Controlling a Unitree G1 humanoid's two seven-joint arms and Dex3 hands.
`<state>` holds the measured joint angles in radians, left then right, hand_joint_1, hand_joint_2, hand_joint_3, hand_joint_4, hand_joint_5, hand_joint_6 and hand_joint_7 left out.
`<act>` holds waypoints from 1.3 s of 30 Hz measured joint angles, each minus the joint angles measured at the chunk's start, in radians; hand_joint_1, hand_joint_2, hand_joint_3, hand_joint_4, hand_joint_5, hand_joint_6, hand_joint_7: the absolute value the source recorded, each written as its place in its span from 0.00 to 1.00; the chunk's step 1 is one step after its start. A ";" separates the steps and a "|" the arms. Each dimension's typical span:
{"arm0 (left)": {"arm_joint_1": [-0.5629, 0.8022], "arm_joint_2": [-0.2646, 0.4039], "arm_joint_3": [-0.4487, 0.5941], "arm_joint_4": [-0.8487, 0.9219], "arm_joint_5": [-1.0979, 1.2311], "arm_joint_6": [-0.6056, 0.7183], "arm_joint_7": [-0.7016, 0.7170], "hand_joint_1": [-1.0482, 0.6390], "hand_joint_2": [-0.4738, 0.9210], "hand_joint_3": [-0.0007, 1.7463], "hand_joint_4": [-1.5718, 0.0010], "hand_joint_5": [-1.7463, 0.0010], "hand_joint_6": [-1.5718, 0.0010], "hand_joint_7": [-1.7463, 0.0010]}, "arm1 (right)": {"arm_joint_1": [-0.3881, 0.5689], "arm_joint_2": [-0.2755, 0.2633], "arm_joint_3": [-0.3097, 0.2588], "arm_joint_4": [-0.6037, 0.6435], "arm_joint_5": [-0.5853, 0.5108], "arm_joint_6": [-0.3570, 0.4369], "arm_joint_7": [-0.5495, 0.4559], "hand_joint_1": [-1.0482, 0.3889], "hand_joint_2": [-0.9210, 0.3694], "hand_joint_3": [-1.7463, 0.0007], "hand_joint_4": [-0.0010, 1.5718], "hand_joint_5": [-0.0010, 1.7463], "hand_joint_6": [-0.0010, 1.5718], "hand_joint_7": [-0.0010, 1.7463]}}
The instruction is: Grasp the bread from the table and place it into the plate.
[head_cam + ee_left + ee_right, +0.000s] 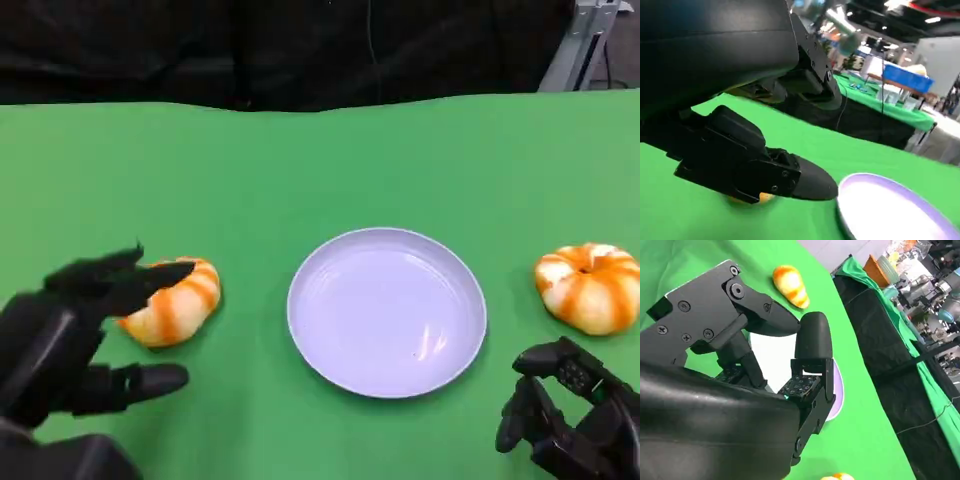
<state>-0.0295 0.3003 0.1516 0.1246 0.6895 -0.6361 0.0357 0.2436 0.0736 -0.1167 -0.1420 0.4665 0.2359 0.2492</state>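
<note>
Two orange-and-white bread rolls lie on the green table on either side of a pale lilac plate (pixel 330 265). The left bread (pixel 178 302) is beside my left hand (pixel 70 340), whose fingers (pixel 120 275) reach over its near top edge while the thumb stays spread apart below; nothing is gripped. In the left wrist view a sliver of that bread (pixel 765 198) shows under a finger, with the plate (pixel 890 210) beyond. The right bread (pixel 592 288) lies beyond my right hand (pixel 565 415), which holds nothing, fingers loosely bent. The right wrist view shows the plate (pixel 838 390) and the far bread (pixel 790 286).
The green tabletop (pixel 320 160) runs back to a black curtain behind its far edge. A metal frame (pixel 590 40) stands at the back right. Bare cloth lies between each bread and the plate.
</note>
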 measured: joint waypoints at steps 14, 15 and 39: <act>-0.176 0.101 -0.237 0.149 0.185 0.193 0.177 0.11 0.99 0.01 0.72 0.98 0.66 1.00 | 0.000 0.002 0.001 0.000 0.001 -0.002 0.002 0.62 0.29 0.40 0.53 1.00 0.52 0.81; -0.187 0.105 -0.249 0.169 0.188 0.200 0.184 0.10 0.99 0.01 0.72 0.98 0.66 1.00 | 0.000 0.003 0.000 0.000 0.001 -0.002 0.001 0.62 0.29 0.40 0.53 1.00 0.53 0.81; -0.514 0.120 -0.517 0.742 0.185 0.281 0.331 0.09 1.00 0.03 0.71 0.99 0.66 0.99 | 0.006 0.014 0.010 -0.007 0.000 -0.004 -0.008 0.62 0.30 0.39 0.54 1.00 0.54 0.80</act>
<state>-0.5433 0.4204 -0.3657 0.8668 0.8749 -0.3548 0.3672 0.2497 0.0874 -0.1062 -0.1491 0.4667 0.2320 0.2410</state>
